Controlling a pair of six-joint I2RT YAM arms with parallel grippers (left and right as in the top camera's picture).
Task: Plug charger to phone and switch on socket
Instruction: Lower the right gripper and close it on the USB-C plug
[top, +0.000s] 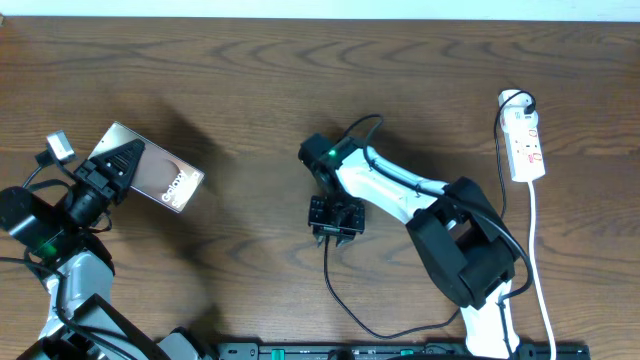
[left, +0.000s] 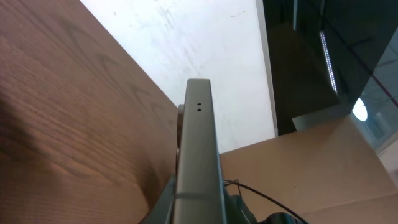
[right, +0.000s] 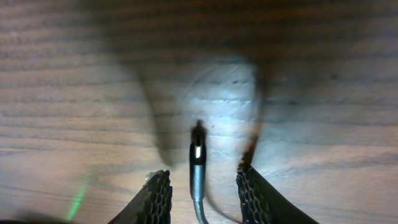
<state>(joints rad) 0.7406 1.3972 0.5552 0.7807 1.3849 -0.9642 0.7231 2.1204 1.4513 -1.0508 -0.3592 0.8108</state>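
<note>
My left gripper is shut on the phone and holds it tilted at the table's left side. The left wrist view shows the phone edge-on between the fingers, with two small holes near its far end. My right gripper is open at the table's middle, pointing down. In the right wrist view the charger's plug tip lies on the wood between the open fingers, touching neither. The charger cable runs from under the gripper toward the front edge. The white socket lies at the far right.
The socket's white cord runs down the right side of the table past the right arm's base. A black rail lines the front edge. A cardboard box stands beyond the table in the left wrist view.
</note>
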